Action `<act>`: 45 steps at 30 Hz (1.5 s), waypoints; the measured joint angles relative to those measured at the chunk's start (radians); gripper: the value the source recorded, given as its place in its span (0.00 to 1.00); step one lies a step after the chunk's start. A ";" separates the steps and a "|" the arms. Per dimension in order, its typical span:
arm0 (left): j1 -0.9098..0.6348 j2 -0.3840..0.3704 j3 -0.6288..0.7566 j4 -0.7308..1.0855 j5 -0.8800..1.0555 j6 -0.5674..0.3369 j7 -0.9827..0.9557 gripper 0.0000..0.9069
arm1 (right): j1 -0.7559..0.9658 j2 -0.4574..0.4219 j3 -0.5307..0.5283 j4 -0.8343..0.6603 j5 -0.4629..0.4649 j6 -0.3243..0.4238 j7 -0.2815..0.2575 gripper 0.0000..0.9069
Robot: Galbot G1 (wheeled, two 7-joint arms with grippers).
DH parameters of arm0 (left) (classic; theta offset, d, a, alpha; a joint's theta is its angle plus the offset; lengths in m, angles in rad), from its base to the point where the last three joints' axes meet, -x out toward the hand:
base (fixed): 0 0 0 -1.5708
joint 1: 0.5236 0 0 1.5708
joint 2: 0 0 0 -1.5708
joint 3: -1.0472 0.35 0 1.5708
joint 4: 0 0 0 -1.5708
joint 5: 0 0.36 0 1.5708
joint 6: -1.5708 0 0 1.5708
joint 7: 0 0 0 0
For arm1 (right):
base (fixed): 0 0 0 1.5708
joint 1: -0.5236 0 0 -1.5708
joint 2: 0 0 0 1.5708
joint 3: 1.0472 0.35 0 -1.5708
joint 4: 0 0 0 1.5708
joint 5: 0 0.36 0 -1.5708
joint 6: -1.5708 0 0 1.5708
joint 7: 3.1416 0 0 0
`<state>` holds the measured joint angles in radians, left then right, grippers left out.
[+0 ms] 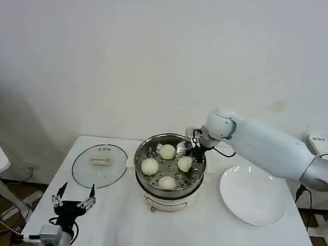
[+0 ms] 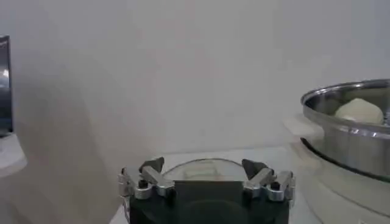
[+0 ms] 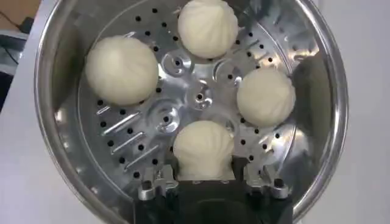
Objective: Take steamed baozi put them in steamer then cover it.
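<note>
On a white table [image 1: 119,220] before a bare wall, the right gripper [image 3: 204,178] is open beside a steamed baozi [image 3: 203,148] inside the steamer [image 1: 144,180], the left gripper [image 1: 73,202] idling spread at the table's front-left corner.

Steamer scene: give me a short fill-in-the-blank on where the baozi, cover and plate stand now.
1. The steamer holds ____ steamed baozi.
2. The cover lies on the table, on the steamer's ____ side.
3. The white plate holds ____ buns.
4. The right gripper has its fingers open beside a ____.

Missing words: four; left; no; baozi

white right arm [image 1: 274,146]; black gripper [image 1: 194,153]; black fingertips [image 3: 152,189]
</note>
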<state>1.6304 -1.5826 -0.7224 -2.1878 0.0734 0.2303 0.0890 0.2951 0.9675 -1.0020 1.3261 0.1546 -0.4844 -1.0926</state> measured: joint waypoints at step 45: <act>0.011 0.015 0.033 -0.012 0.002 -0.024 -0.023 1.00 | -0.939 -0.448 1.243 0.537 0.411 0.199 0.706 1.00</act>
<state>1.6410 -1.5679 -0.6890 -2.2000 0.0752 0.2067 0.0658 -0.6435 0.5197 0.2415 1.8634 0.5659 -0.2849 -0.3863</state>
